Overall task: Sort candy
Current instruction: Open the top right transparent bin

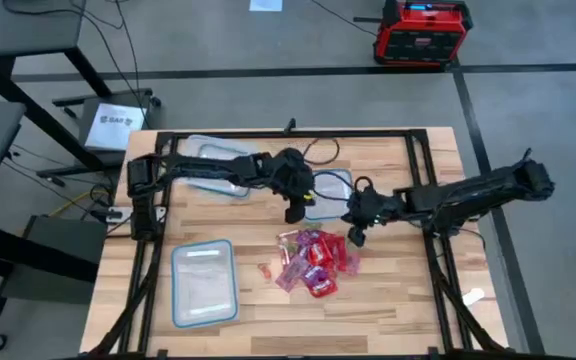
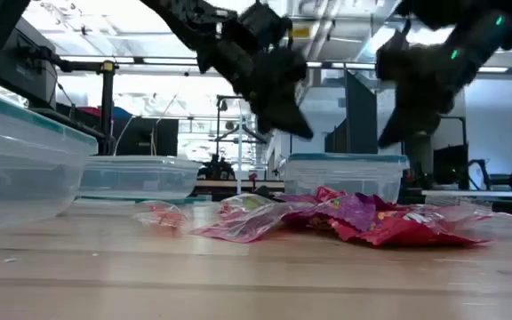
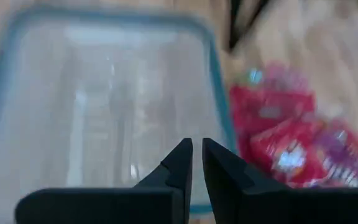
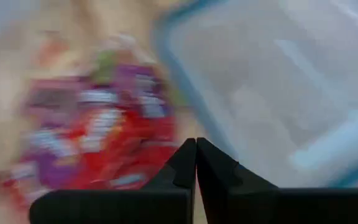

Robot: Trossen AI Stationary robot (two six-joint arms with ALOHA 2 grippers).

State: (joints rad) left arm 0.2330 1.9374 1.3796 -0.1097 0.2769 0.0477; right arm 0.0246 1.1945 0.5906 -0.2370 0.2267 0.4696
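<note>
Three clear containers sit on the wooden surface: one at the front left, one at the back left, one mid-back. The candy, a heap of red and pink packets, lies near the middle, in front of both tools and below them. The left tool hangs above the heap's back edge, fingers nearly together, empty. The right tool hovers beside it, fingers pressed together. No writing is legible.
</note>
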